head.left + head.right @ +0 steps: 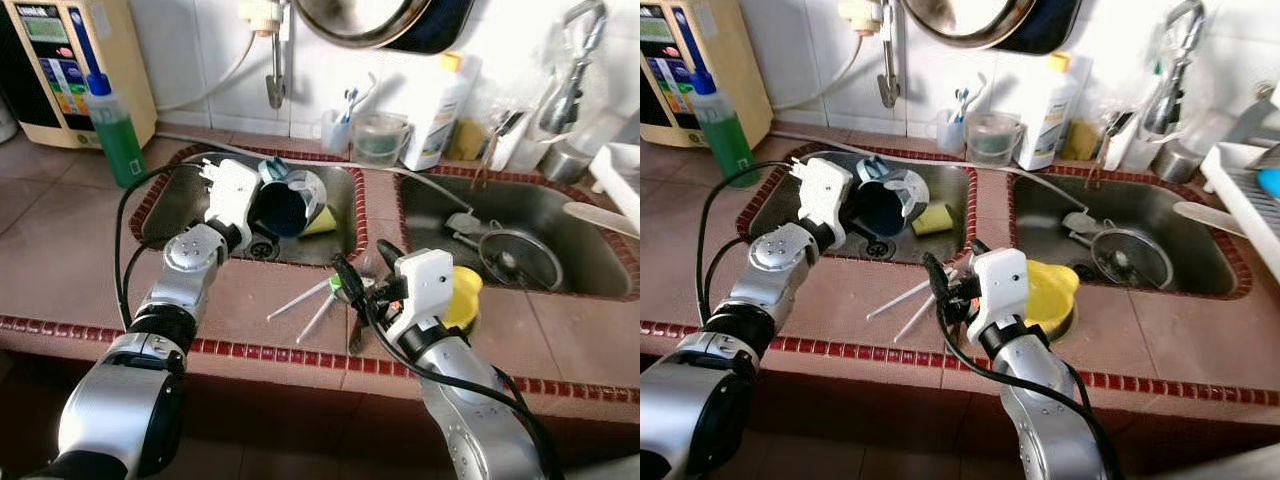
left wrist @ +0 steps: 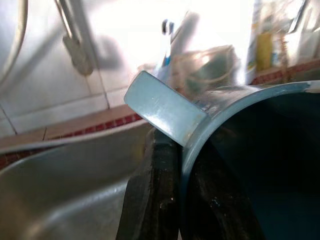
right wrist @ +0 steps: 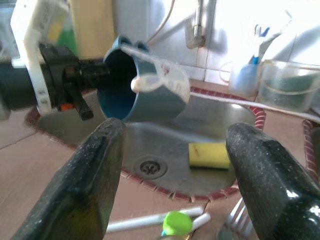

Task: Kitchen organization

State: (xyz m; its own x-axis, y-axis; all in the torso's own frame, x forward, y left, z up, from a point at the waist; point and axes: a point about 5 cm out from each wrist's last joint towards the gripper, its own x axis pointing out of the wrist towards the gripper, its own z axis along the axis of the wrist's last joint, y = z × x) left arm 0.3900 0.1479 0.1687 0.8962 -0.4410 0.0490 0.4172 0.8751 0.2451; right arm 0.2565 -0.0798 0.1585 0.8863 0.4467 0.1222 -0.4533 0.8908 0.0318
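Gripping the blue cup [image 1: 290,205] by its rim over the left sink [image 1: 180,205], the left gripper [image 1: 256,205] is clamped tight — one finger inside. Light, rigid plastic, probably wet — the rim hold suits it. The right gripper [image 1: 362,268] hangs spread and empty above the counter [image 1: 60,270].

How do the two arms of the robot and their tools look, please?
Both arms are silver with rounded joints and black bands. Each carries a white wrist block and loose black cables. The left tool and right tool each have two long black fingers with a rough, grainy surface.

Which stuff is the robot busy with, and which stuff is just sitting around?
Busy with: blue cup, pinched at its rim by the left gripper above the left sink; right gripper, open over the white utensils.

Sitting around: yellow sponge, green bottle, strainer.
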